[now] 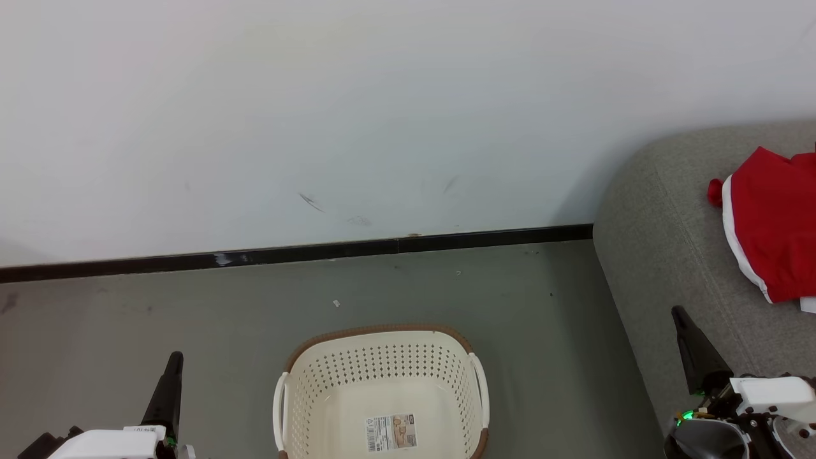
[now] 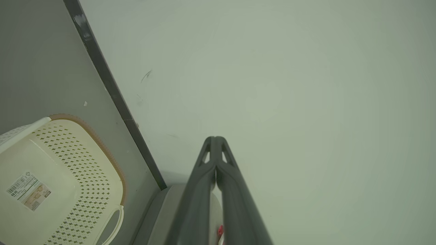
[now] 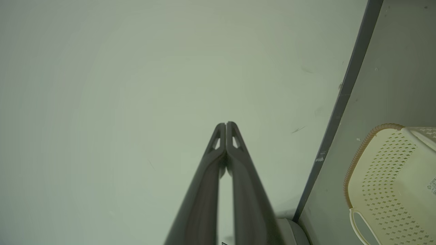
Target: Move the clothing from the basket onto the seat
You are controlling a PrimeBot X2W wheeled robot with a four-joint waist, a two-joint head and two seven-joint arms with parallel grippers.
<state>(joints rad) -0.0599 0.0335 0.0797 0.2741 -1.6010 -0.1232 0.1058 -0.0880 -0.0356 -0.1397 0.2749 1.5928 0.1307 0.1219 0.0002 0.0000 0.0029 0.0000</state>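
Note:
The cream basket (image 1: 382,376) with its brown rim stands on the floor at the bottom centre, holding nothing but a paper label on its bottom. It also appears as the basket (image 2: 61,177) and the basket (image 3: 391,177) in the wrist views. Red clothing (image 1: 774,223) with white trim lies on the grey seat (image 1: 663,255) at the right. My left gripper (image 1: 173,360) is shut at the lower left, left of the basket. My right gripper (image 1: 679,313) is shut at the lower right, over the seat's left side. The left gripper (image 2: 214,139) and right gripper (image 3: 226,124) point at the wall.
A white wall (image 1: 319,115) with a black skirting board (image 1: 287,254) runs behind the grey floor (image 1: 191,306). The seat's rounded corner reaches the wall at the right.

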